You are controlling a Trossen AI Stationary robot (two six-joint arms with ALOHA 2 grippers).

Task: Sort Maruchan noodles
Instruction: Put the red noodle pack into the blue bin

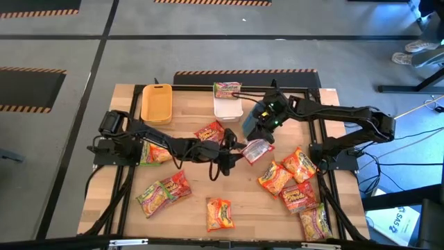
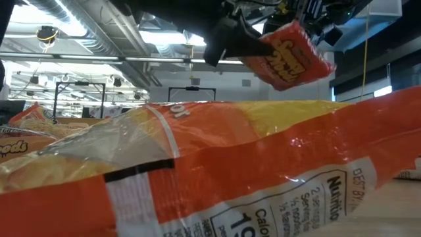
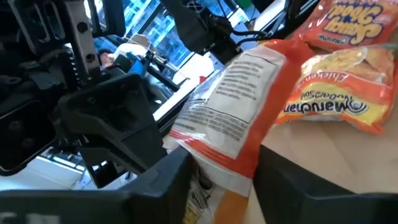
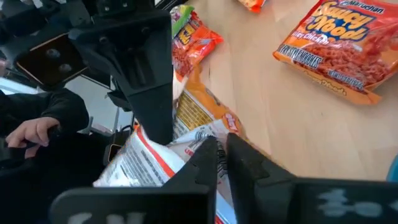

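- Passing one noodle packet between the arms over the middle of the table looked like the step in hand; the packet hung in the air, clear of the wood.
- Right gripper: fingers pressed together on the packet's edge, pinching the wrapper.
- Left gripper: jaws stood on either side of the same packet, with the wrapper running down between them; whether they had bitten yet could not be told.
- Other packets lay scattered: a cluster near the right arm's base, a few along the near left, one at the front edge, one on the white bin. The yellow bin looked empty.
- Risk: glossy wrapper and a thin pinch at the edge. If the right gripper let go before the left had a firm hold, the packet would likely drop among the loose ones.
- Risk: both arms crowded one spot; a pull by either while both gripped could tear or crush the wrapper.
- Risk: the grippers sat very close and might knock together.
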